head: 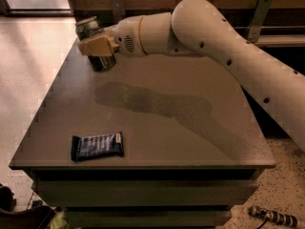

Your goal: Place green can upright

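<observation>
Gripper (pixel 96 46) at far-left corner of table (pixel 200 80), closed around green can (pixel 89 28). Tan finger (pixel 100 46) crosses can's middle. Can tilted, silver top leaning left, lower end clear of tabletop. White arm (pixel 224 37) reaches in from right, casting shadow (pixel 157 104) across table's centre. Dark-blue wrapper (pixel 97 146) lies flat near front-left edge, well apart from can.
</observation>
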### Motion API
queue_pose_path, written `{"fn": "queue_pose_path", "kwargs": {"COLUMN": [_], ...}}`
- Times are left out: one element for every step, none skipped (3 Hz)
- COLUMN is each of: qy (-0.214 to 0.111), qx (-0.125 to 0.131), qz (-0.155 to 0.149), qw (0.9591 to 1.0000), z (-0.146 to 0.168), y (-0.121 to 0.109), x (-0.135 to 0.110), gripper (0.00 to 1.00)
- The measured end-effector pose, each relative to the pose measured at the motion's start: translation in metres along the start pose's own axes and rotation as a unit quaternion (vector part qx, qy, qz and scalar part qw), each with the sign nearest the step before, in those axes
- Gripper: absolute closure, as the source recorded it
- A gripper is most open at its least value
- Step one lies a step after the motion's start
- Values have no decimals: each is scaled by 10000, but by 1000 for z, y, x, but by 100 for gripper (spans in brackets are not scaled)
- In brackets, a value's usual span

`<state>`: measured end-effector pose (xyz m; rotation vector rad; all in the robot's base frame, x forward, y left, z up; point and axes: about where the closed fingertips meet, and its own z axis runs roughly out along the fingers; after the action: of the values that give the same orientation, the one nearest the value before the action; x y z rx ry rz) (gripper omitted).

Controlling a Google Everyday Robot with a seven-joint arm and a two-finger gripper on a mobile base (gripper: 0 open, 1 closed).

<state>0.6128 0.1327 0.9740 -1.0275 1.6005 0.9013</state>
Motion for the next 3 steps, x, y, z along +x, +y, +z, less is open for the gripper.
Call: {"fn": "queue_pose_path", "kwargs": {"qy": [3, -137, -345], "qx": [-11, -7, 54], "qz": [-4, -32, -126], "qw": [10000, 9999, 9993], "z": [0, 5, 10], "y": [0, 7, 15], "x": [0, 9, 20], "gripper": [100, 100, 100]}}
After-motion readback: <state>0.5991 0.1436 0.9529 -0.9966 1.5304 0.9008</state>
